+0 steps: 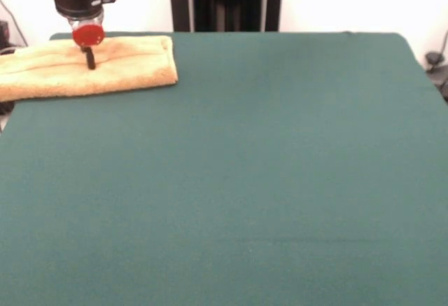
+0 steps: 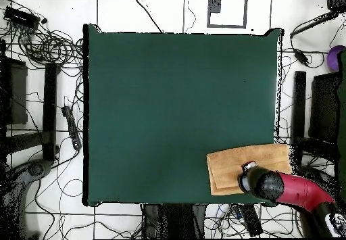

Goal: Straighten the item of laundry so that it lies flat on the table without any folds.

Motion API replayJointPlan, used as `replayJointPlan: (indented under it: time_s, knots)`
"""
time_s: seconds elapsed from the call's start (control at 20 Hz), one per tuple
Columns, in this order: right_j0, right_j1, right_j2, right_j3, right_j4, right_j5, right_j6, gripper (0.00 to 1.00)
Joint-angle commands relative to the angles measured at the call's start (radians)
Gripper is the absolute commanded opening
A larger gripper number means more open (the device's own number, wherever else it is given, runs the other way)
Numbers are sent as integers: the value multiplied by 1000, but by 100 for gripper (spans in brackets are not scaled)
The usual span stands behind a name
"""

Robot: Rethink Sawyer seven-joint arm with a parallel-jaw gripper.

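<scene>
Red-black arm upright over folded towel (image 1: pixel 84 68), pincer (image 1: pixel 89 61) touching it, grip state unclear

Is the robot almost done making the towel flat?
Not yet. The towel is on the table, but it looks folded double, bunched in one corner and hanging past the edge. Right now the gripper is down on the towel's middle. Still to do: pull it open so it lies flat, no folds.

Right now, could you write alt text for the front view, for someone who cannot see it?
A red and black robot arm's gripper points down onto an orange-tan towel lying at the far left corner of a dark green table. The towel looks folded double, with a thick edge.
</scene>
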Motion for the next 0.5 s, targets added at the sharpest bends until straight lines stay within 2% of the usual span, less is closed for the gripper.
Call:
replayJointPlan:
  time_s: [0.05,0.3,0.5]
  knots:
    - [-181,-32,250,72,-186,8,-543,100]
    - [-226,-24,306,46,-211,64,-554,100]
    - [-284,-100,375,62,-164,171,-643,100]
